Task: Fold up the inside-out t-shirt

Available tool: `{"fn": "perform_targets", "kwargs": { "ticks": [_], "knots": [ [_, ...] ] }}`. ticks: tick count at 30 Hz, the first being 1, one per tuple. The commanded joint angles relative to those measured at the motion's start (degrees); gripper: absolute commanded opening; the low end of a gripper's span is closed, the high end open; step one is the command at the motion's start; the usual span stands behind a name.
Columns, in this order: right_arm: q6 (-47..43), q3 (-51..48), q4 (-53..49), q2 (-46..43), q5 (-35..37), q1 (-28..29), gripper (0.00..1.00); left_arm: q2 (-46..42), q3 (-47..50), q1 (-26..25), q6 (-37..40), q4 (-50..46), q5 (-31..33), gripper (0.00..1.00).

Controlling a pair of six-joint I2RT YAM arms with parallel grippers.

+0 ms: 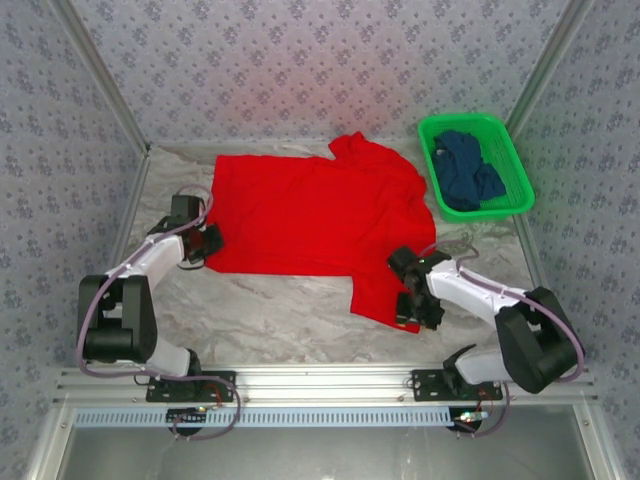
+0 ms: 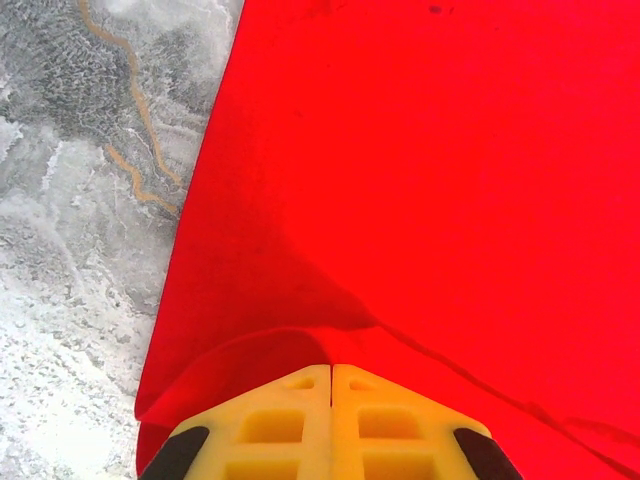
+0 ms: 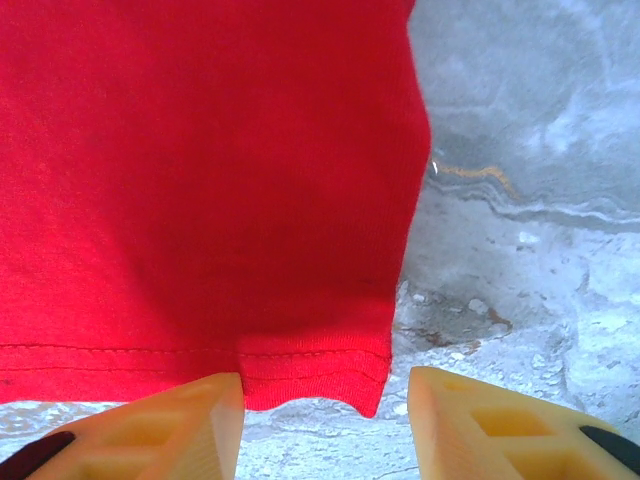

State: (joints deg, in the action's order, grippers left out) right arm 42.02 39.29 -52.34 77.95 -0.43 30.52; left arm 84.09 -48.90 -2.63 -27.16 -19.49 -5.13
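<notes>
Red t-shirt (image 1: 310,210) lies spread flat across the middle of the marble-patterned table (image 1: 280,310). One sleeve points toward the back, and a narrower flap of cloth reaches toward the near edge on the right. Left gripper (image 1: 207,243) sits at the shirt's left edge. In its wrist view the yellow fingers (image 2: 270,425) are pressed together on the red cloth, which is drawn up into a small tent at the tips with a crease running off from it. Right gripper (image 1: 412,300) is low at the shirt's near right corner. Its wrist view shows the fingers apart, straddling the corner of the stitched hem (image 3: 200,360) and not closed on it. Green basket (image 1: 460,121) stands at back right, just beside the shirt, with a dark navy garment (image 1: 468,172) inside.
</notes>
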Motion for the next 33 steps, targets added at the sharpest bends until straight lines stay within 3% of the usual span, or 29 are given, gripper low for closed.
{"fn": "perform_targets", "kwargs": {
  "ticks": [1, 11, 21, 30, 33],
  "knots": [
    [-1.22, 2.46, -3.27, 2.32, -2.31, 0.02, 0.47, -3.0, 0.83, 0.0, -0.79, 0.28, -0.77, 0.0],
    [-5.33, 5.4, -2.88, 9.03, -3.84, -1.77, 0.39, -5.43, 1.27, 0.0, -0.97, 0.85, -0.8, 0.0],
    [-10.66, 4.22, 3.52, 13.02, -4.31, -3.32, 0.21, -6.77, 1.88, 0.0, -0.96, 0.76, -0.43, 0.0],
    [-11.73, 3.43, 2.23, 3.57, -1.16, -3.45, 0.0, -9.78, 2.56, 0.08, -2.26, -0.96, -1.71, 0.0],
    [-10.54, 3.16, -0.64, -0.39, -1.2, -3.38, 0.0, -12.03, 3.22, 0.02, -2.89, -2.72, -2.26, 0.0]
  ]
}}
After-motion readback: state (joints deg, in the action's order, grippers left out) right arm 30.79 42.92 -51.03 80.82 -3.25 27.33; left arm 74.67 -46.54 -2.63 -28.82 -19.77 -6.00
